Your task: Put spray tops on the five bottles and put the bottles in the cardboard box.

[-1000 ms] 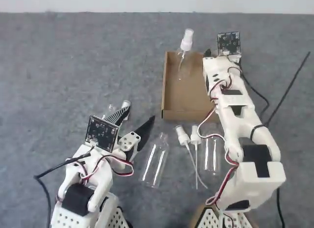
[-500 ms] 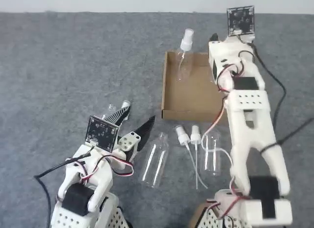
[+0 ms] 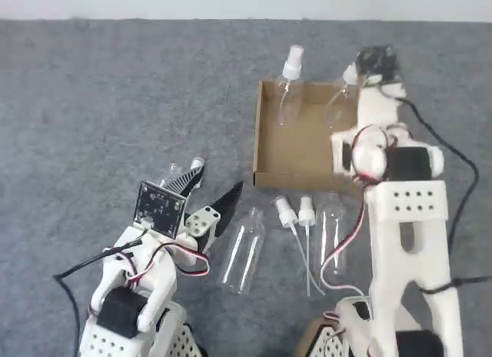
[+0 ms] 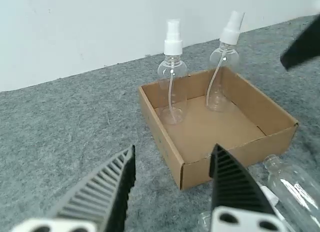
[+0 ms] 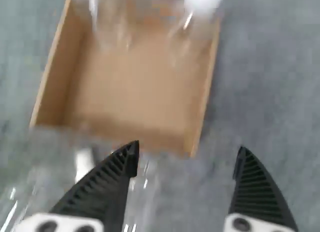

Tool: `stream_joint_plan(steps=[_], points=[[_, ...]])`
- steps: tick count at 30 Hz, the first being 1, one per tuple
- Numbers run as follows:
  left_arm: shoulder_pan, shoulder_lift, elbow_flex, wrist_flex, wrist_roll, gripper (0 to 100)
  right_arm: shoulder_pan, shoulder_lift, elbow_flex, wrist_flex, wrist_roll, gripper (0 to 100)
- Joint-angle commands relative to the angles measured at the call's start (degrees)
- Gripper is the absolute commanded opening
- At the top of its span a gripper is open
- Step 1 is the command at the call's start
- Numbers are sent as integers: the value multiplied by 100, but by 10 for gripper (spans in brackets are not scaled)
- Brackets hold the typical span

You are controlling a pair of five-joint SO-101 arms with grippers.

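2 capped bottles (image 4: 172, 87) stand at 12 o'clock in the box (image 4: 230, 159), apparently sparing room for 3. Right gripper (image 5: 188, 148) and left gripper (image 4: 173, 151): spread wide, empty.

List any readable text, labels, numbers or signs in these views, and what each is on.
No text can be read in any view.
Cardboard box: faint greenish mark on an outer wall, too small to read.
Camera board on an arm's wrist: tiny component markings, unreadable.
Capped bottles standing in the box: clear, no labels.
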Motion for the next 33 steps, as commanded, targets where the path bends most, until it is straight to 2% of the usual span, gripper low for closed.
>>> stream_joint_plan(steps=[1,5,13,18,26,29,33], points=[[26,-105,-40,-35,-62,217,-321,-418,237,567,88,250],[26,-105,-40,-35,-62,217,-681,-734,1248,462,44,250],[26,-105,-40,-35,-62,217,-743,-1218,2901,-110,-9,251],[26,-105,-40,-35,-62,217,-760,-1226,3622,-831,-422,249],[-88,-97,-75,-44,-62,217,-769,-1218,4299,-1341,-396,244],[-527,-62,-84,-273,-44,217,-576,-1218,4352,-1358,-308,180],[-835,-62,-154,-360,-35,217,4,-1262,4378,-1288,360,98]])
